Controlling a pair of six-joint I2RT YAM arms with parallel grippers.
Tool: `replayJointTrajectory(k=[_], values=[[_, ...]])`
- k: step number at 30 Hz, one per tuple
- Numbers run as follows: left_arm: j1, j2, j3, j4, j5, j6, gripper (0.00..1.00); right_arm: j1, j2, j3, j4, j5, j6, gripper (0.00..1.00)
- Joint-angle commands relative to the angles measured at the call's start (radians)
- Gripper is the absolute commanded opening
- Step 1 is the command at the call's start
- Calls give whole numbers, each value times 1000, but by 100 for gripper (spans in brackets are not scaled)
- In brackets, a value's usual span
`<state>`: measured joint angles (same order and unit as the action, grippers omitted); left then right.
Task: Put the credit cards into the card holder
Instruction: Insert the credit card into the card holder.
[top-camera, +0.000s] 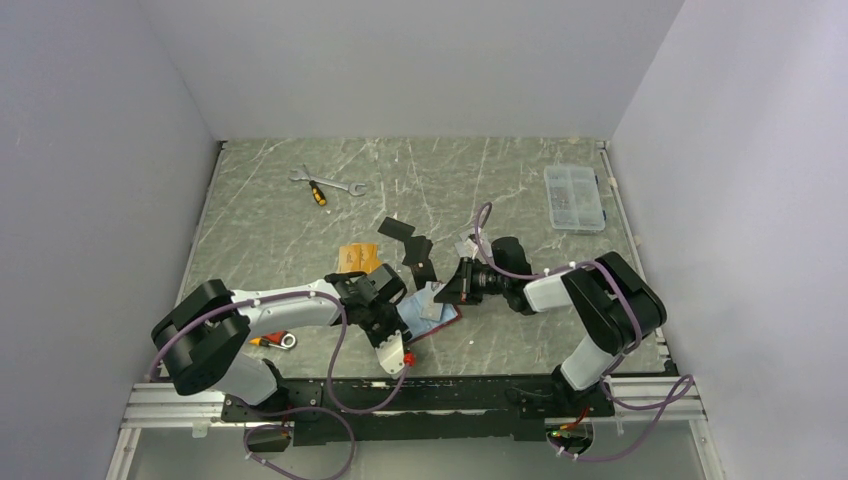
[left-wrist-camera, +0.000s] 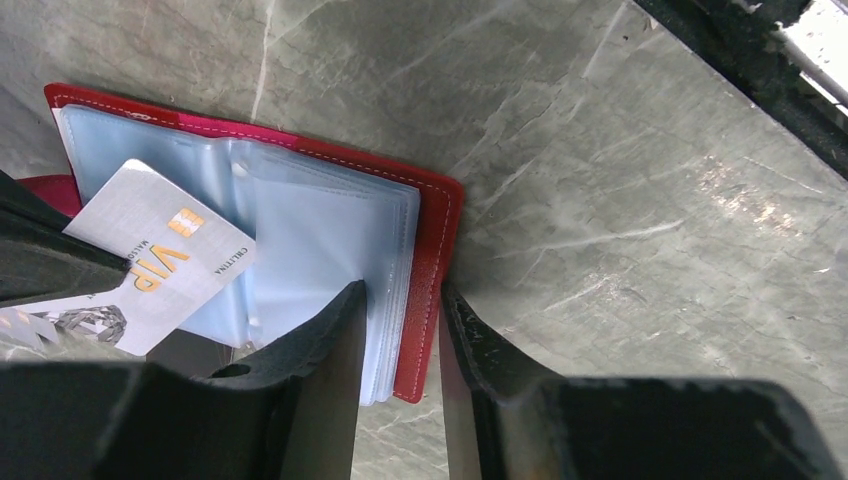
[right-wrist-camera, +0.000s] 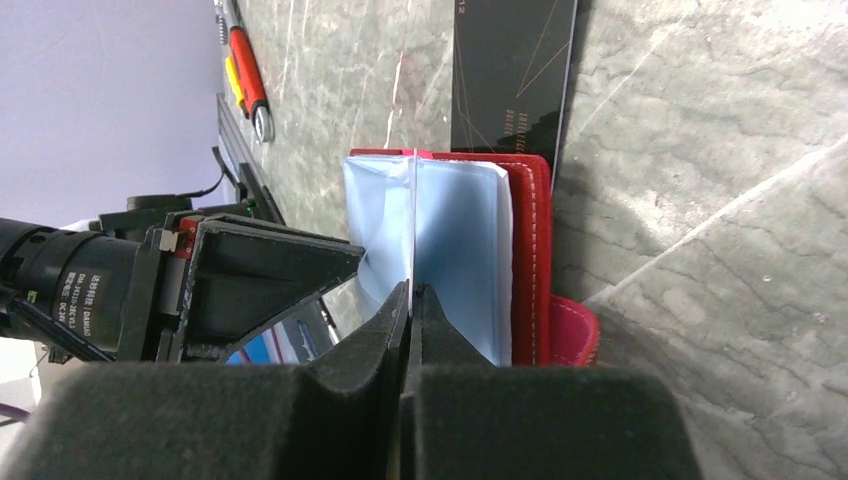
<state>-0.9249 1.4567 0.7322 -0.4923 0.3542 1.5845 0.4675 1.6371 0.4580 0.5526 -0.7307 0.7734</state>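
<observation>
Your left arm (top-camera: 290, 308) stretches low along the surface's (top-camera: 500, 190) near edge, left fingers (left-wrist-camera: 335, 330) narrowed around the one card holder's (left-wrist-camera: 435, 230) cover, grip unclear. Your right fingers (right-wrist-camera: 385, 335) pinch one silver-grey card (left-wrist-camera: 160, 260) at its sleeves; three black cards (top-camera: 395, 227) lie beyond.

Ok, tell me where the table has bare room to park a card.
Bare marble lies between the steel wrench and the clear plastic compartment box. Crowded mid-table: orange plastic cards, black cards, open dark-red wallet.

White arm shells (top-camera: 285, 308), black joints, purple cables (top-camera: 343, 335); left end effector (left-wrist-camera: 402, 295) matte black.
</observation>
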Motion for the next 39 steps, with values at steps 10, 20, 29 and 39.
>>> replayJointTrajectory(k=[10,20,29,39], values=[[-7,20,-45,-49,-40,-14,42,23,73,-9,144,-35,6,0],[-6,-5,-96,48,-92,-36,48,24,86,-53,177,-83,17,0],[-8,-23,-130,75,-107,-32,45,25,114,-79,291,-131,84,0],[-8,-49,-169,85,-119,-10,45,1,5,-52,106,-50,-2,0]])
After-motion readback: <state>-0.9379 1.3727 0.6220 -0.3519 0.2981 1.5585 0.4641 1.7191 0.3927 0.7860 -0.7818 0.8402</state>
